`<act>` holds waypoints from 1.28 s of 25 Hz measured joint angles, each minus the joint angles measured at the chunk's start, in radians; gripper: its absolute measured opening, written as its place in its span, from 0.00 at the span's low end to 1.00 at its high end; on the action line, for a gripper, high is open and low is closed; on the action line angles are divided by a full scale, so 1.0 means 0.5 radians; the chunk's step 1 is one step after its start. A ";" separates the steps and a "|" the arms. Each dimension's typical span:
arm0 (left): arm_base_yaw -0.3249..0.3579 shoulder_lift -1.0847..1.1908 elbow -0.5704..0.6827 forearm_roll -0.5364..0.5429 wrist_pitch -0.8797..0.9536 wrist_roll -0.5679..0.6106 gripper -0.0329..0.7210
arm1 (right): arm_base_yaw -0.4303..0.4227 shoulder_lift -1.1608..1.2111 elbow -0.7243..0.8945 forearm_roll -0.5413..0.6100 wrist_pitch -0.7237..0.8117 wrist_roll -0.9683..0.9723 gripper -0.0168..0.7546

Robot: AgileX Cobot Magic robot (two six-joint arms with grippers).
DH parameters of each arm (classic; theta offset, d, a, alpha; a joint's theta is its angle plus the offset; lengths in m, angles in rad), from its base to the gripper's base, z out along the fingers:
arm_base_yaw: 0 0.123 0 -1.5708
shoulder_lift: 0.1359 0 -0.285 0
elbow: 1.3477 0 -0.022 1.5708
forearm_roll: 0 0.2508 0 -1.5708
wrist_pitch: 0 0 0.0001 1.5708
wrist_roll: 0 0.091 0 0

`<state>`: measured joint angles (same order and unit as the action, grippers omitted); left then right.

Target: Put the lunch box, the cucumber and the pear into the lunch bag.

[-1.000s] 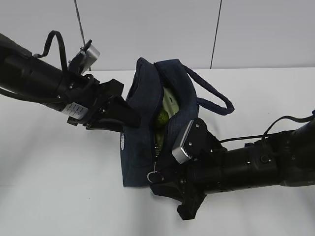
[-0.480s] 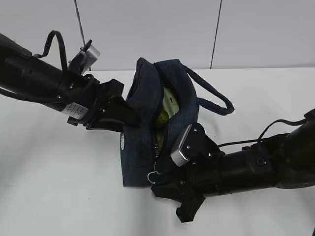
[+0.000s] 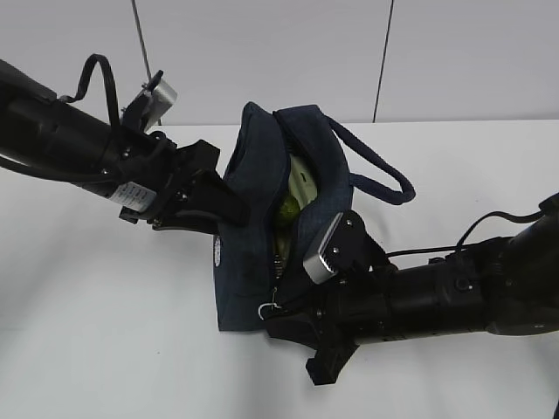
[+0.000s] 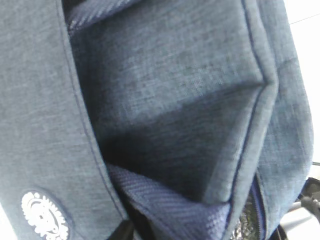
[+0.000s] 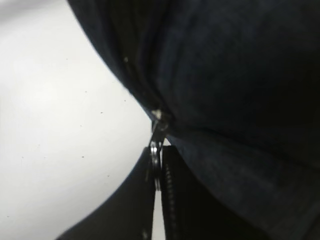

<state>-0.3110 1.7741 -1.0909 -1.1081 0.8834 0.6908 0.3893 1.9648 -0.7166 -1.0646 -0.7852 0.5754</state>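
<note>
Right end effector (image 3: 278,316) pinching ring pull (image 5: 156,155) — arm low, near-horizontal.

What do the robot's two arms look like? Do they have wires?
Both arms are thick, round and black. The left arm has a looping black cable, a white label with writing, and a silver camera box on top. The right arm has a thin black cable and a silver box too.

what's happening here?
The lunch bag stands on the white table, its zip open, with something green and a pale green lid showing inside. The left gripper holds the bag's side fabric. The right gripper has shut on the silver ring pull at the zip's near end.
</note>
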 joint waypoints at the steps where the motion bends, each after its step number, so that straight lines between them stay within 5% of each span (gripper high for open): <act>1: 0.000 0.000 0.000 0.000 0.000 0.000 0.36 | 0.000 0.000 0.000 0.000 -0.005 0.000 0.03; 32: 0.000 0.000 0.000 0.067 -0.006 0.009 0.33 | 0.000 -0.243 -0.004 -0.477 -0.113 0.542 0.02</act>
<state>-0.3110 1.7741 -1.0909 -1.0748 0.8803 0.6951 0.3893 1.8435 -0.7187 -1.3029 -0.8419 0.8463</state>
